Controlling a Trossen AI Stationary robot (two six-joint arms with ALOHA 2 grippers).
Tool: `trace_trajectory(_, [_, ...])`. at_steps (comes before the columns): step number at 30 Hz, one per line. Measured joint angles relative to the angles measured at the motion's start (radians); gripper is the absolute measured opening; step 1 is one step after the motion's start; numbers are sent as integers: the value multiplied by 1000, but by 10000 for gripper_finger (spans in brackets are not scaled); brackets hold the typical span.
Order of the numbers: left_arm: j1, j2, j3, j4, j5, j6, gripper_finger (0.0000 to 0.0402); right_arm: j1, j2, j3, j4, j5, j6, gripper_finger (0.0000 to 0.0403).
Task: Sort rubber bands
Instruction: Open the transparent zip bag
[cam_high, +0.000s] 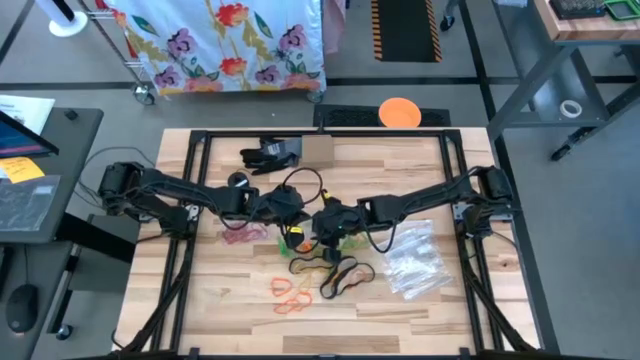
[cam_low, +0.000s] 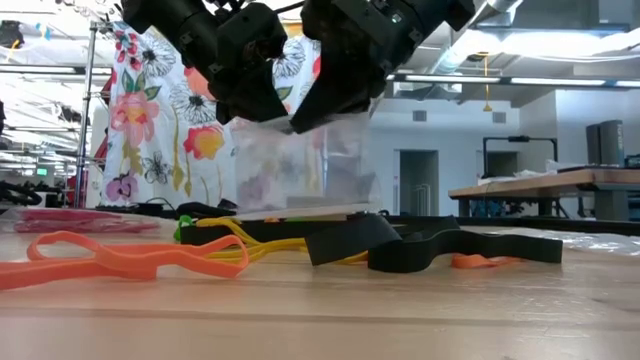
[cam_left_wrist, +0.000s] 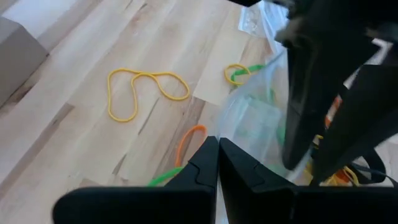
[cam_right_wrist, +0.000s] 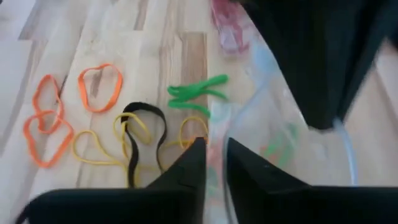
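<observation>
Bag (cam_low: 300, 165) hangs between us: our left gripper (cam_left_wrist: 217, 163) pinches one edge shut, right gripper (cam_right_wrist: 214, 163) barely parted; green band (cam_right_wrist: 196, 93) lies just beyond the right fingertips.

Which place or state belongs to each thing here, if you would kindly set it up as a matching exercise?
Things:
1 orange rubber bands
2 pile of clear bags
3 orange disc
4 left claw

Places or states:
A shut, over the middle of the table
B past the table's far edge
C on the table's right side
D on the wood toward the near edge

Pairs: 1-D; 2-C; 3-B; 4-A
</observation>
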Motion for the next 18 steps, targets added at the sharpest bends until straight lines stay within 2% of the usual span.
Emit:
trace_trajectory(5, [0,0,0,-4,-34,37,0,-5,-1,18,-42,-2,52,162])
trace_trajectory(9, [0,-1,0,-31,-74,58,0,3,-1,101,-133,12,36,204])
trace_trajectory(13, [0,-11,0,-66,-85,67,0,15,-1,168,-206,115,30,215])
trace_trajectory(18, [-3,-34,0,-94,-92,73,0,16,-1,204,-267,309,57,208])
